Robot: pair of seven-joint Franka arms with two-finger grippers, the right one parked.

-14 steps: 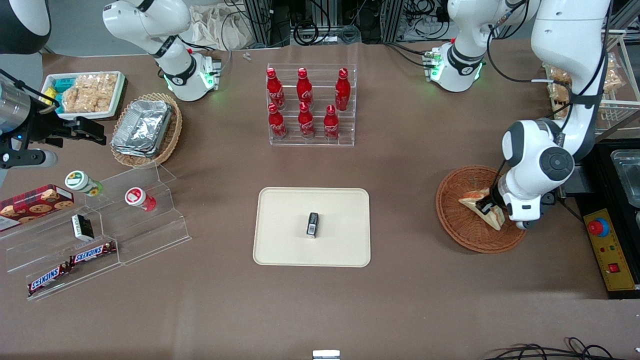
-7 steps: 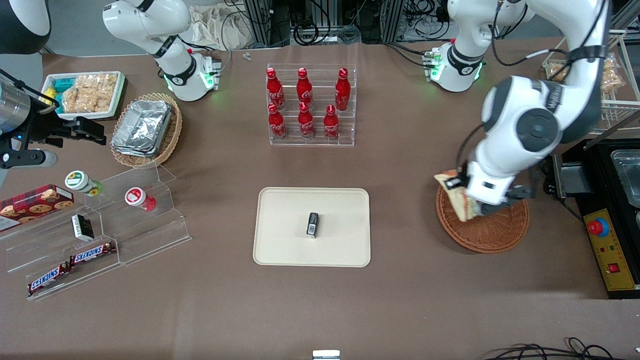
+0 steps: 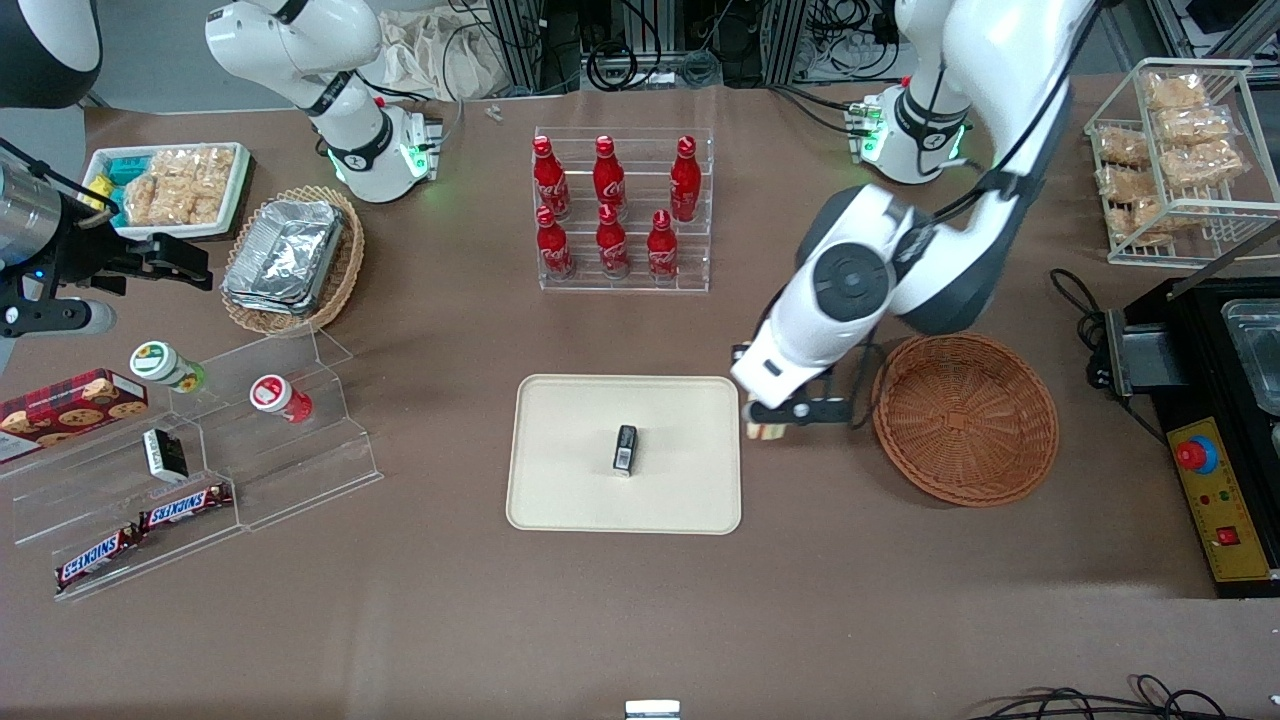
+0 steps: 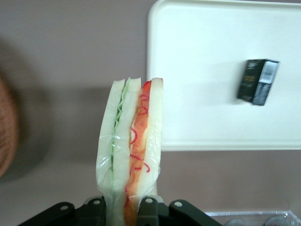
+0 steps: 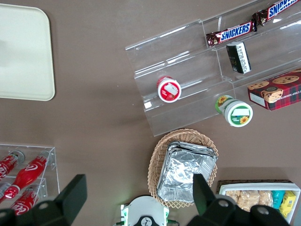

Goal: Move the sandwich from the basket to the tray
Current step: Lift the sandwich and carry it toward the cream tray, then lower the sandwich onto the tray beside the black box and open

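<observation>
Tool (image 4: 123, 207) fingers pinch the sandwich (image 4: 131, 141) upright above bare table between basket (image 3: 965, 418) and tray (image 3: 560, 480).

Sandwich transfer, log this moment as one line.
gripper: shut on sandwich | sandwich: airborne between basket and tray | tray: holds small black box

SNICKERS on bars (image 5: 230, 32); bottle (image 3: 609, 180) script likely Coca-Cola.

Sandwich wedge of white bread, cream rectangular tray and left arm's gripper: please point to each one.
Sandwich wedge of white bread (image 4: 134, 141), left wrist view, on its filling edge.
Cream rectangular tray (image 3: 570, 470), front view, on its bare floor.
Left arm's gripper (image 4: 126, 207), left wrist view, between its fingertips, beside the tray.
</observation>
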